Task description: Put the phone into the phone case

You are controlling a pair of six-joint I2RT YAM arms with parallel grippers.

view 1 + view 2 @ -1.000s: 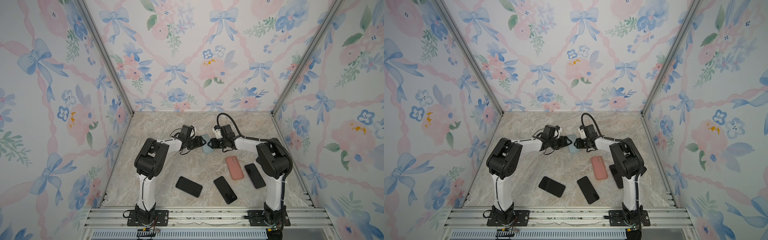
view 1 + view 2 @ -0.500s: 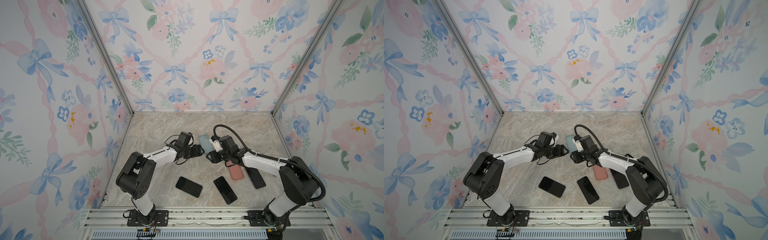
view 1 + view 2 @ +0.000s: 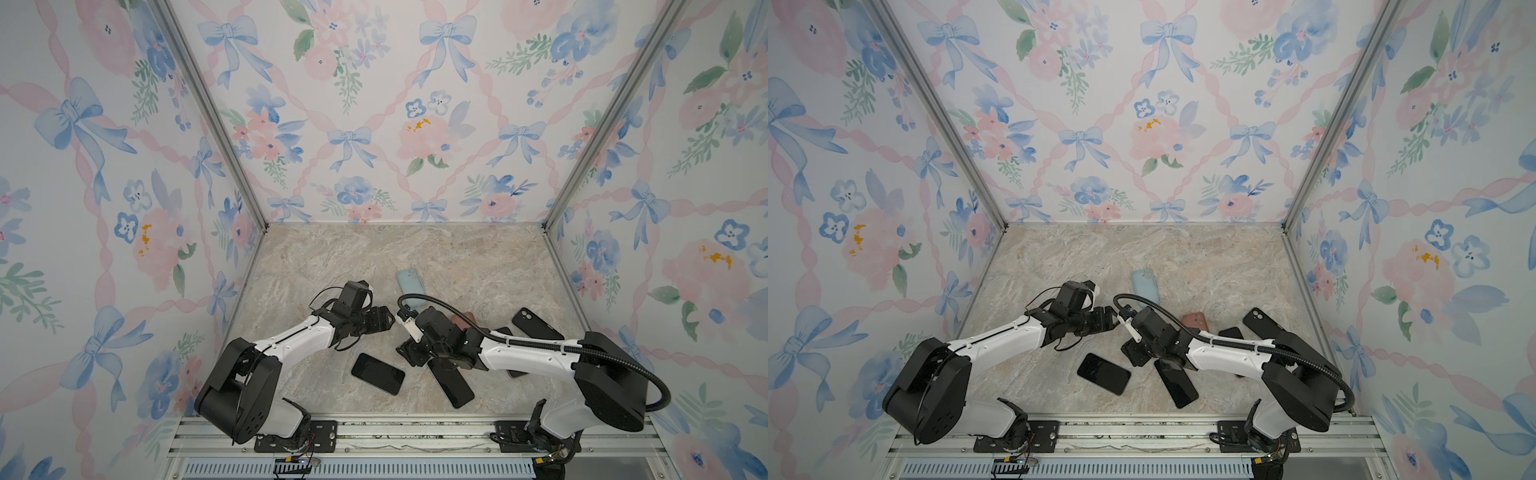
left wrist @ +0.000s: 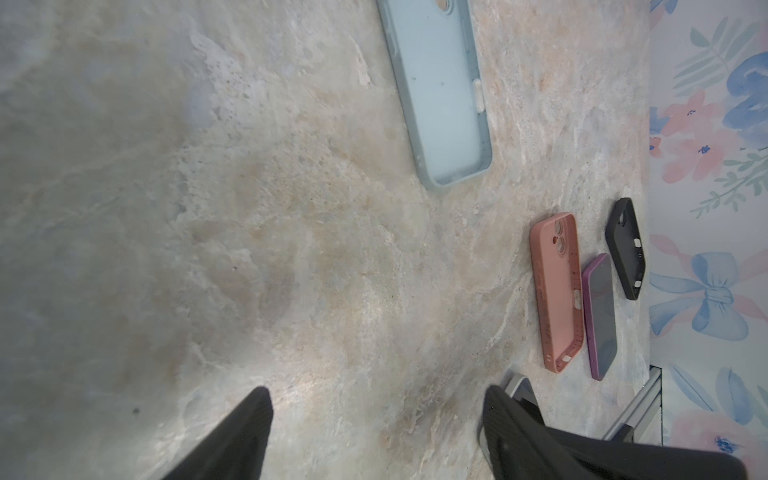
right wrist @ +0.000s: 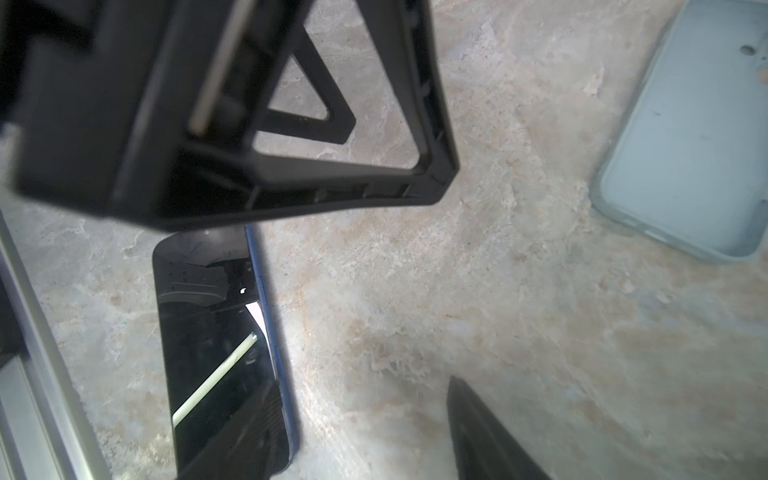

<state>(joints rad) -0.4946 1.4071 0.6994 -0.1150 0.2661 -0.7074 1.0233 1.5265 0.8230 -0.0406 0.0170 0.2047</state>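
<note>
With the right hand (image 5: pixel 361 386) spread and empty, partly over the blue-edged phone (image 5: pixel 220 345) lying flat on the counter (image 5: pixel 415 311), lower squarely across its long edges and pinch low, minding likely slippery glass. Keep the left hand (image 4: pixel 374 390), likewise spread and empty, ready to pin the light blue case (image 4: pixel 440 91), open side up and apart from the phone; seat one corner first, then press flat.

Three walls (image 3: pixel 374 104) papered with blue bows, pink ribbons and pale flowers close in the bench (image 3: pixel 374 257), whose top has a beige, grey-veined marble pattern. Aluminium posts (image 3: pixel 210 112) run up the two back corners. A slotted metal rail (image 3: pixel 415 428) spans the front edge, all in soft, even light.
</note>
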